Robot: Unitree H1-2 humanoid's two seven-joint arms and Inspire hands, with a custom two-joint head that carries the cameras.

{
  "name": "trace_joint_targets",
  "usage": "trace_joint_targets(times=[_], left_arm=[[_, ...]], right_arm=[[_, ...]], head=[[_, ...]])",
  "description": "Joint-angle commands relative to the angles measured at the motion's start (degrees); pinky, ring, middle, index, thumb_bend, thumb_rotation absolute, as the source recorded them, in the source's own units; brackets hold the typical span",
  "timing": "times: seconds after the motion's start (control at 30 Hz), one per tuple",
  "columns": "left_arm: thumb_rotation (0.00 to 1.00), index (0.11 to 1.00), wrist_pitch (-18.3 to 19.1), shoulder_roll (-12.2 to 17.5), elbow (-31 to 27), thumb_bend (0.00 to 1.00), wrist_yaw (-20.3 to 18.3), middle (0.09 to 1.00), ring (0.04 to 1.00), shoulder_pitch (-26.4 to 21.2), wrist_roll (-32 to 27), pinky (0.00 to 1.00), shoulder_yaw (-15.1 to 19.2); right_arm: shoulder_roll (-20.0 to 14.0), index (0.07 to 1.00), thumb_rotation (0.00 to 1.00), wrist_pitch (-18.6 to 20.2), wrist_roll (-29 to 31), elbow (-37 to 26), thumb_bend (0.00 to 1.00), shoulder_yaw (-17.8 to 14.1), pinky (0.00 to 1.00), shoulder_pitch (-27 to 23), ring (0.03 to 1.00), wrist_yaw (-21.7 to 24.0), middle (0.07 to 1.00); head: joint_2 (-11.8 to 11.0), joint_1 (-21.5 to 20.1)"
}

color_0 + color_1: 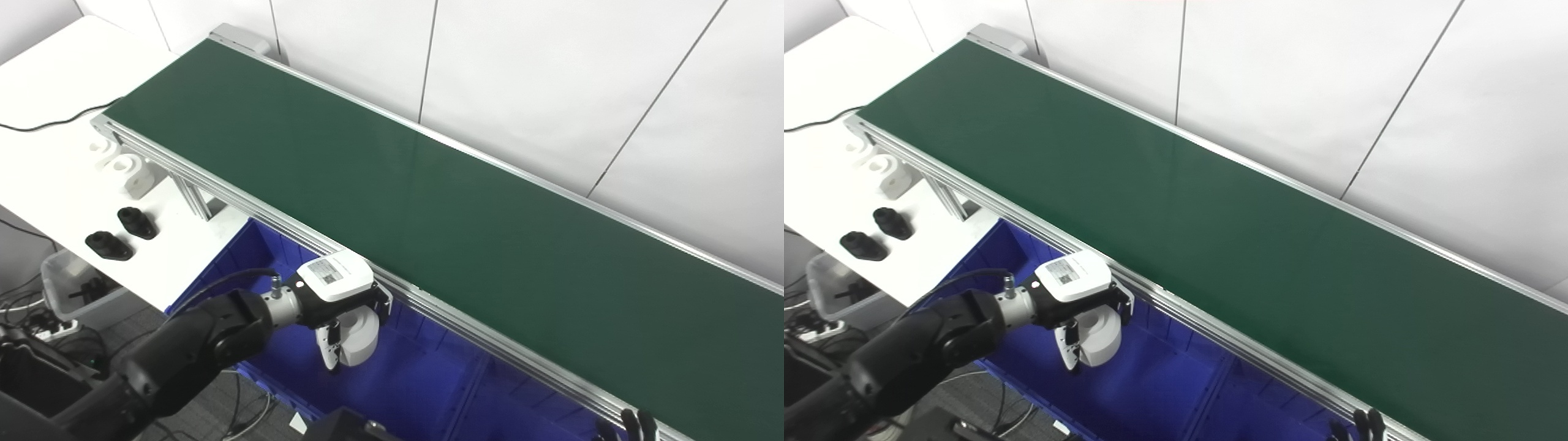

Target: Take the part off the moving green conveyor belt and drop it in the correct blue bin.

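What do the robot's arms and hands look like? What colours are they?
The left arm is fat, round and shiny black, with a silver metal wrist and a black cable looping along it. The left robot hand is black with a white cover on its back, and the cover bears a small label. Only dark fingertips of the right robot hand show.

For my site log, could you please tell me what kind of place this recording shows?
Probably an industrial sorting test cell: a long green conveyor belt, a blue bin below its edge, and the left robot hand holding a white part over it.
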Motion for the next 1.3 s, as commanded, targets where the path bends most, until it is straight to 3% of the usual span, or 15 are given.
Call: trace_joint_targets(times=[0.0, 0.03, 0.1, 0.2, 0.33, 0.57, 0.67, 0.77, 0.83, 0.9, 0.97, 1.03, 1.1, 1.2, 1.27], left_arm=[[0.1, 0.621, 3.5, 0.5, -1.9, 0.84, -3.3, 0.61, 0.539, -0.9, 1.9, 0.43, 0.0], [0.11, 0.629, 5.0, 0.7, -2.7, 0.87, -5.7, 0.622, 0.552, -0.8, 2.5, 0.44, -0.3], [0.25, 0.753, 6.9, 1.2, -4.0, 0.97, -9.4, 0.747, 0.692, -0.6, 3.3, 0.54, -0.8], [0.42, 0.895, 8.6, 1.9, -5.8, 1.0, -13.5, 0.886, 0.836, -0.4, 4.7, 0.71, -1.5], [0.56, 0.946, 9.1, 2.4, -7.9, 1.0, -15.4, 0.953, 0.923, 0.0, 4.1, 0.84, -1.5], [0.58, 0.953, 8.5, 3.2, -11.7, 1.0, -17.0, 0.974, 0.942, 1.5, 2.9, 0.86, -1.1], [0.57, 0.929, 8.1, 3.4, -15.4, 1.0, -16.7, 0.952, 0.916, 3.2, -1.3, 0.83, 0.1], [0.6, 0.894, 7.1, 2.8, -19.6, 1.0, -15.2, 0.915, 0.861, 5.5, -9.3, 0.76, 2.1], [0.62, 0.887, 8.1, 1.8, -24.4, 1.0, -15.7, 0.901, 0.84, 7.3, -18.2, 0.72, 3.5], [0.6, 0.86, 13.6, -0.3, -31.0, 0.96, -17.0, 0.891, 0.816, 9.6, -34.3, 0.65, 5.1], [0.61, 0.842, 20.2, -1.9, -37.8, 0.93, -17.5, 0.876, 0.807, 10.7, -50.5, 0.64, 5.7], [0.64, 0.802, 24.7, -4.1, -42.3, 0.92, -16.7, 0.834, 0.776, 10.8, -59.6, 0.64, 5.1], [0.67, 0.782, 26.3, -7.6, -43.8, 0.94, -14.8, 0.8, 0.738, 11.8, -66.1, 0.63, 4.1], [0.63, 0.818, 27.7, -13.2, -42.5, 0.95, -12.4, 0.814, 0.775, 14.0, -71.7, 0.7, 3.6], [0.64, 0.872, 23.4, -18.0, -38.1, 0.94, -10.3, 0.854, 0.824, 16.1, -69.7, 0.76, 3.0]], right_arm=[[0.5, 1.0, 0.83, -2.5, -0.6, -1.1, 0.89, -0.5, 0.87, 0.4, 0.878, 0.6, 0.951], [0.6, 1.0, 0.83, -2.4, -0.9, -1.1, 0.89, -0.6, 0.86, 0.4, 0.877, 0.6, 0.95], [0.7, 1.0, 0.83, -2.4, -1.2, -1.2, 0.89, -0.7, 0.86, 0.3, 0.868, 0.7, 0.944], [0.7, 1.0, 0.82, -2.3, -1.1, -1.2, 0.89, -0.7, 0.86, 0.3, 0.868, 0.9, 0.942], [0.8, 1.0, 0.81, -1.9, -0.7, -1.4, 0.89, -0.7, 0.85, 0.2, 0.861, 1.3, 0.94], [0.8, 1.0, 0.8, -2.0, -0.9, -1.8, 0.87, -0.7, 0.85, 0.5, 0.861, 1.4, 0.941], [1.1, 1.0, 0.81, -2.4, -2.0, -1.9, 0.86, -0.8, 0.85, 0.8, 0.858, 1.2, 0.939], [1.3, 1.0, 0.81, -2.4, -2.7, -2.1, 0.87, -0.8, 0.85, 1.2, 0.856, 1.1, 0.936], [1.7, 1.0, 0.82, -2.2, -3.7, -2.4, 0.87, -1.0, 0.84, 1.5, 0.852, 0.8, 0.933], [2.2, 0.999, 0.83, -1.8, -5.2, -2.8, 0.88, -1.1, 0.83, 1.9, 0.848, 0.3, 0.926], [2.7, 0.993, 0.83, -1.7, -6.0, -3.1, 0.88, -1.0, 0.82, 2.1, 0.845, 0.0, 0.922], [2.9, 0.983, 0.83, -1.8, -6.4, -3.3, 0.87, -0.8, 0.81, 2.1, 0.837, -0.1, 0.914], [2.9, 0.985, 0.82, -1.6, -6.1, -3.4, 0.86, -0.3, 0.82, 1.9, 0.843, 0.1, 0.917], [3.4, 0.988, 0.81, -1.6, -6.5, -3.3, 0.85, 0.2, 0.83, 1.7, 0.849, 0.0, 0.921], [4.2, 0.989, 0.81, -1.9, -7.6, -3.2, 0.84, 0.5, 0.83, 1.8, 0.85, -0.3, 0.923]], head=[[0.0, 0.1], [0.0, -0.1], [0.0, -0.1], [0.0, -0.1], [0.0, -0.1], [0.2, -1.3], [0.2, -2.2], [0.4, -3.4], [0.7, -4.7], [1.2, -6.4], [1.5, -8.5], [1.5, -8.5], [1.4, -9.6], [1.5, -11.6], [1.8, -13.7]])
